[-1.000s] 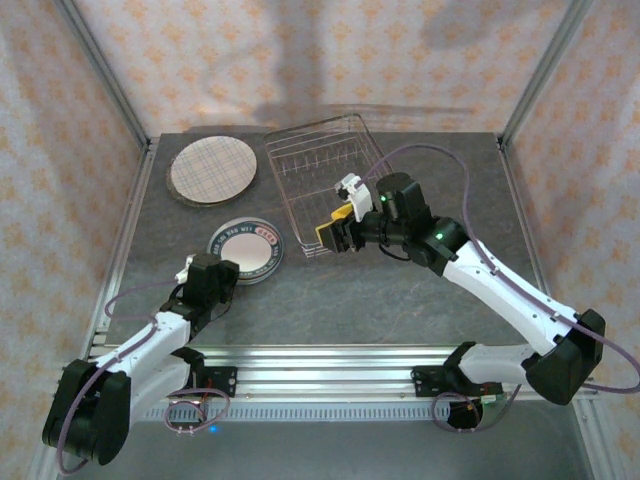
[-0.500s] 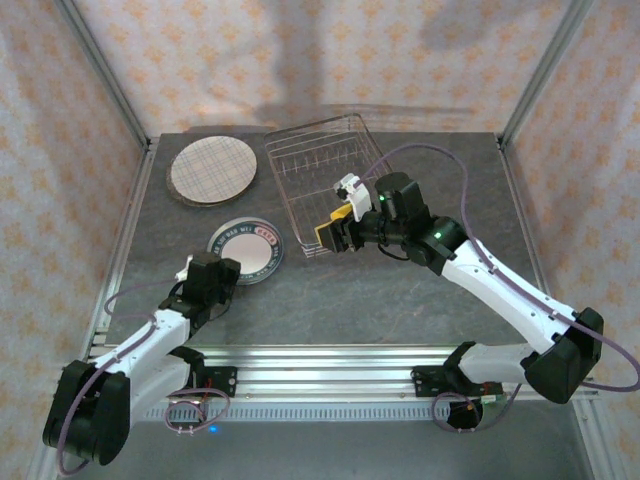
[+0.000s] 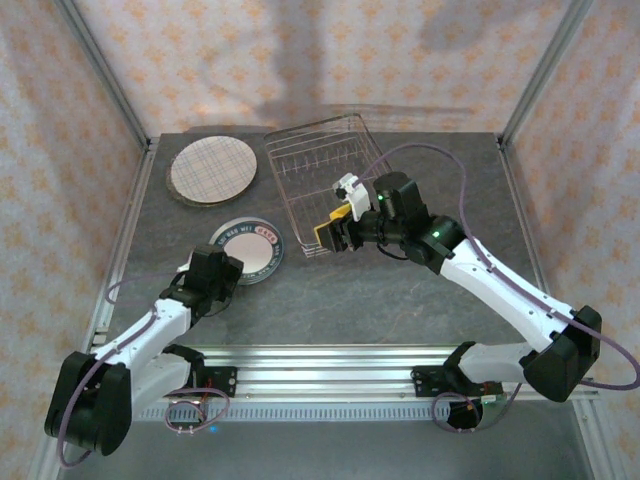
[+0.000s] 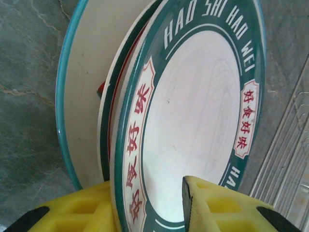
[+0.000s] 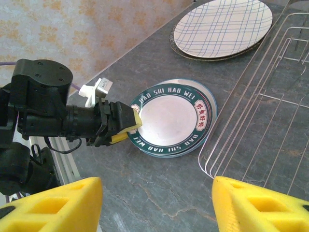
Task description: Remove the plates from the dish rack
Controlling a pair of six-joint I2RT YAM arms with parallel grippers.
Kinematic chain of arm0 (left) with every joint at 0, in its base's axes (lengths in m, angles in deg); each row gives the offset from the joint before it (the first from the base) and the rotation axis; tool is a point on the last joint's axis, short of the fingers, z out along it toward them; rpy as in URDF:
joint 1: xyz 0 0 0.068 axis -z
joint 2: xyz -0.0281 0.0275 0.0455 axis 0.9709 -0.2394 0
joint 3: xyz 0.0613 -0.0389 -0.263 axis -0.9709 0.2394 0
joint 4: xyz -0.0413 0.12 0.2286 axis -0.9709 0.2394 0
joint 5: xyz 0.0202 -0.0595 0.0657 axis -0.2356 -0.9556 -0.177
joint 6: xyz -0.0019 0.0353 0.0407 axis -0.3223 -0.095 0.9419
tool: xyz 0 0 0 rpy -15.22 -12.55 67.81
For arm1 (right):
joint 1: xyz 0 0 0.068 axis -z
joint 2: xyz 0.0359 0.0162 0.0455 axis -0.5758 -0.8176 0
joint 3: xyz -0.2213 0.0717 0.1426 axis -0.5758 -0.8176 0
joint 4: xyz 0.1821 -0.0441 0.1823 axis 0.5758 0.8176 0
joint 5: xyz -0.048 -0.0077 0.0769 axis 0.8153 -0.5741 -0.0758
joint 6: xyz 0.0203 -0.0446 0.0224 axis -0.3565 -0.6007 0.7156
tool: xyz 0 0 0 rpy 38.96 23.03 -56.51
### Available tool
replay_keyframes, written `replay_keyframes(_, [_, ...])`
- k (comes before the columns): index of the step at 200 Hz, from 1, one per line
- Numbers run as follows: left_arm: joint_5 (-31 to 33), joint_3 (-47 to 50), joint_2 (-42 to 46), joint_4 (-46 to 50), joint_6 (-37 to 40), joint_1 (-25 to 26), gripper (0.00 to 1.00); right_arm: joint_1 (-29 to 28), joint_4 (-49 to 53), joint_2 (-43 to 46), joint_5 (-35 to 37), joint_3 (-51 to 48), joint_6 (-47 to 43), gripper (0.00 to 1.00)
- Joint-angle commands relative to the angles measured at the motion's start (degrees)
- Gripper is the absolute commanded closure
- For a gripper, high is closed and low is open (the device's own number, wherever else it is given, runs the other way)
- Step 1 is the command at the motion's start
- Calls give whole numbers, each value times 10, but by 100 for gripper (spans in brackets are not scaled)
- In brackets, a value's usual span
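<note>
On the table [image 3: 330, 300], two stacks of plates lay left of the rack [image 3: 318, 175]

From where I stood, the rack's long axis ran front to back, its far end leaning slightly left. Part of its near right side was hidden behind the right arm [image 3: 480, 275], and the right wrist view cut it off at the frame edge. Just left of its near corner lay the green-rimmed plate [image 3: 250, 247], flat and face up, with lettering round the rim. It sat on top of a teal-rimmed plate [image 4: 79, 106]. Between those two a sliver of a third plate [image 4: 105, 121] showed with a fleck of red, its pattern covered. Farther back, the plaid plate [image 3: 212, 167] rested flat on a darker plate [image 5: 193, 53] whose rim alone peeped out; how many lay beneath I could not tell. The left gripper [image 5: 130, 126] sat at the near-left edge of the front stack. Its fingers were apart astride the green rim, one over the face and one outside. Whether either pad touched the rim I could not make out. The right gripper [image 3: 333, 237] hovered over the rack's near-left corner, fingers spread wide.
</note>
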Motion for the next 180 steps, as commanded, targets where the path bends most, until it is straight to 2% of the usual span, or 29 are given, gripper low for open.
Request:
replay_keyframes(1, [-7, -24, -11, 29, 21, -7, 63, -4, -11, -1, -1, 23, 7, 39])
replay_keyframes(26, [-10, -40, -20, 47, 32, -7, 52, -5, -8, -2, 0, 24, 7, 39])
replay_keyframes(73, [-6, -58, -20, 81, 42, -7, 51, -4, -6, -4, 4, 27, 10, 39])
replay_keyframes(117, [-2, -89, -14, 131, 63, -7, 24, -4, -1, -9, 15, 37, 12, 38])
replay_keyframes(145, [-3, -105, -9, 154, 70, -7, 13, -4, 1, -16, 23, 48, 17, 38])
replay_keyframes(161, [-1, -125, -3, 185, 79, -7, 7, -5, 1, -15, 53, 56, 24, 38])
replay_keyframes(166, [0, -134, -1, 197, 84, -7, 1, -4, 2, -14, 70, 60, 29, 38])
replay_keyframes(180, [6, -166, 6, 240, 103, -7, 1, -4, 12, -12, 151, 73, 47, 38])
